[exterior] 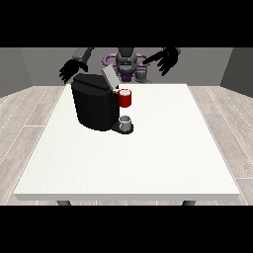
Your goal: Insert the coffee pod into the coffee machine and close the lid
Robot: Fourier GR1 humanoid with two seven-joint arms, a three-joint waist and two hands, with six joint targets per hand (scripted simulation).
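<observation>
From the front view I see a large white counter [148,163] filling most of the frame, a plain slab with a thin pale edge along the near side and two dark legs showing just below it. It stands on a floor of light wood-look planks [29,113], and grey walls [217,64] close the room behind the robot.

The black coffee machine [94,101] sits on the counter's far left part, with its grey lid [108,76] tilted up and open. A red thing at the machine [125,98] shows just right of the machine's top. Below it, on the machine's dark base, stands a small grey cup-shaped thing [126,121]; I cannot tell whether it is the coffee pod, and I see nothing else I could plainly call the pod.

The hand at the view's left [73,69] hangs above the machine's far left corner, fingers spread and pointing down, holding nothing. The hand at the view's right [165,60] is raised beyond the counter's far edge, well apart from the machine, its fingers straight and fanned out, also empty. Between them I see the robot's grey torso [126,62] with purple parts around it.
</observation>
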